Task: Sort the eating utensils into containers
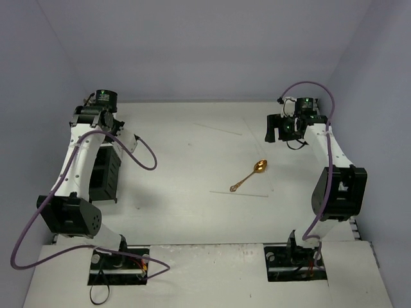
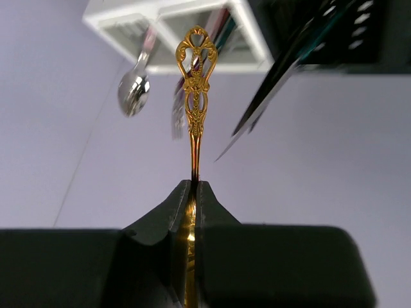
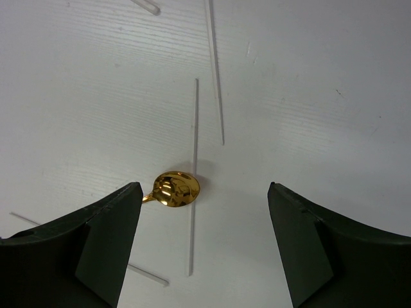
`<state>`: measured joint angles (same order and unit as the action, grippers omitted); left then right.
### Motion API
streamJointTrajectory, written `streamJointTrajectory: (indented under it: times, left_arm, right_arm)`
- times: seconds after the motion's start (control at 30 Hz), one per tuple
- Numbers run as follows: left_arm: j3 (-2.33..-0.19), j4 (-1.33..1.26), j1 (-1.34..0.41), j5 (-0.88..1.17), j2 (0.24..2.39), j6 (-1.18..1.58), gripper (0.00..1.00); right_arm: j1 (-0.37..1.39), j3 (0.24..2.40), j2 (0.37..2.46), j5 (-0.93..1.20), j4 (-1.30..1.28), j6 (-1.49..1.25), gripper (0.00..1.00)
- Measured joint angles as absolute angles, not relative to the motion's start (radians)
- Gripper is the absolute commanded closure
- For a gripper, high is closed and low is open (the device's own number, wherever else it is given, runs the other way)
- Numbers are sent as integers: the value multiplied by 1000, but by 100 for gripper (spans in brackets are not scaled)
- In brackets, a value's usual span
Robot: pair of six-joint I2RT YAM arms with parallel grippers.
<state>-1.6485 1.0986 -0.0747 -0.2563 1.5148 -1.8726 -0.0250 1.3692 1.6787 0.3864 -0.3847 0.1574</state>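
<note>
White matte table (image 1: 192,221) is your largest surface, and the lying gold spoon (image 1: 249,175) near its middle is the marker for everything below. Your left arm (image 1: 76,163) reaches well to the left of that spoon, over a black slatted caddy bin (image 1: 106,172). Your right arm (image 1: 334,154) stands to the spoon's right, with its wrist beyond the bowl end.

The left wrist view shows a white slatted caddy bin (image 2: 173,16) beside the black one, with a silver spoon (image 2: 133,90) and black knives (image 2: 276,90) poking out of them.

Your left gripper (image 2: 194,187) is clamped tight on the held gold spoon (image 2: 194,96). Its long axis runs straight out from the fingers, the ornate openwork handle end points at the white bin, and the bowl is hidden.

Your right gripper (image 3: 204,189) is spread wide and holds nothing, above the lying spoon's bowl. That spoon lies flat on a diagonal, bowl toward the far right, handle toward the near left.

A thin clear stick (image 1: 239,193) lies just on the near side of its handle. Another (image 1: 218,129) lies well beyond it.
</note>
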Motion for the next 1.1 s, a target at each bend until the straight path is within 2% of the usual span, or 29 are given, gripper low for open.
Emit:
streamJointTrajectory:
  times: [0.43, 0.73, 1.1]
  left_arm:
    - [-1776, 875, 65, -260, 1757, -1964, 100]
    - [-1962, 745, 116, -214, 1969, -1974, 100]
    - [-1980, 717, 118, -185, 2014, -1980, 100]
  right_arm:
    - [-25, 1365, 1679, 394, -383, 152, 23]
    - [-25, 1359, 1679, 393, -378, 150, 23]
    - [-32, 1357, 1679, 394, -377, 150, 23]
